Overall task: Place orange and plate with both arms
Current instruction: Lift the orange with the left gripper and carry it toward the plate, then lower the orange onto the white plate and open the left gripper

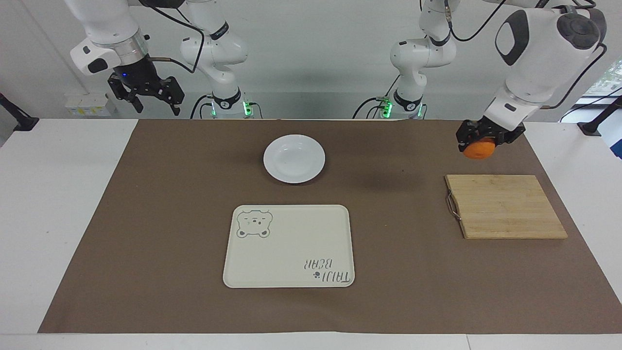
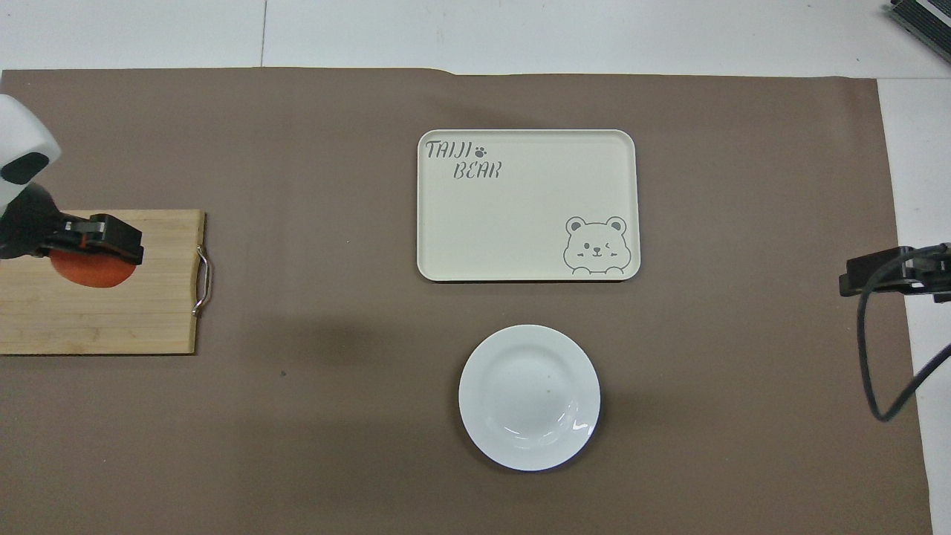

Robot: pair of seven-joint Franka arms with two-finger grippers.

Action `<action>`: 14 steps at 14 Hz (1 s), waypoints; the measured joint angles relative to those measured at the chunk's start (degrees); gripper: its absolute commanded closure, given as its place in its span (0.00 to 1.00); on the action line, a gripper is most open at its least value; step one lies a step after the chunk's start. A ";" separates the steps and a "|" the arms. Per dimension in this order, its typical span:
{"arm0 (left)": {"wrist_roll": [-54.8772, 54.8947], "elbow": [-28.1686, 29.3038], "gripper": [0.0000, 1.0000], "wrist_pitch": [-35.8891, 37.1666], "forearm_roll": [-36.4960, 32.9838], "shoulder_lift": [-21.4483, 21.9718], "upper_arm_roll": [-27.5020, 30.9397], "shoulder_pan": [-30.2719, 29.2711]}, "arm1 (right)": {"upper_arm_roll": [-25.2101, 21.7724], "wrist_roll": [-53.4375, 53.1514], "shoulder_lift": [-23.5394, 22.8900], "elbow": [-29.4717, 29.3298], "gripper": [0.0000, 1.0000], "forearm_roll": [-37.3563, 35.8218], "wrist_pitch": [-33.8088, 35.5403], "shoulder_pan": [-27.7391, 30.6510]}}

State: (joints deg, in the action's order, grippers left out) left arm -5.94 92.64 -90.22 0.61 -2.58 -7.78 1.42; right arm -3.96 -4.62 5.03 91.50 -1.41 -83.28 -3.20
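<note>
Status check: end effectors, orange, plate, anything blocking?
Left end effector shut on orange, up over the brown mat. Right end effector open, waiting. Plate bare, path to it unobstructed.

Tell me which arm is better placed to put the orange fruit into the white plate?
Left, probably: its pincer already holds the small round orange fruit aloft. The right pincer hangs open, away from the round white plate.
</note>
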 measured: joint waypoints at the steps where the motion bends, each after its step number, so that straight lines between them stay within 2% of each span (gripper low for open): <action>1: -3.29 0.10 1.00 -0.07 0.20 -0.10 -0.10 2.66 | 0.00 0.00 0.00 0.00 0.00 0.00 0.00 0.00; 5: -15.57 2.13 1.00 -3.58 2.37 -0.69 -0.39 12.48 | 0.00 0.00 0.00 0.00 0.00 0.00 0.00 0.00; 10: -29.35 10.73 1.00 -17.35 4.71 -2.18 -0.46 24.87 | 0.00 0.00 0.00 0.00 0.00 0.00 0.00 0.00; 14: -38.64 14.81 1.00 -27.20 4.87 -6.71 -0.45 34.02 | 0.00 0.00 0.00 0.00 0.00 0.00 0.00 0.00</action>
State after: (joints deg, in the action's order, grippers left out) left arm -44.57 107.45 -117.42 5.48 -9.29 -8.24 35.44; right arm -3.96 -4.62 5.03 91.49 -1.41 -83.28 -3.20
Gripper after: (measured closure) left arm 0.242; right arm 0.000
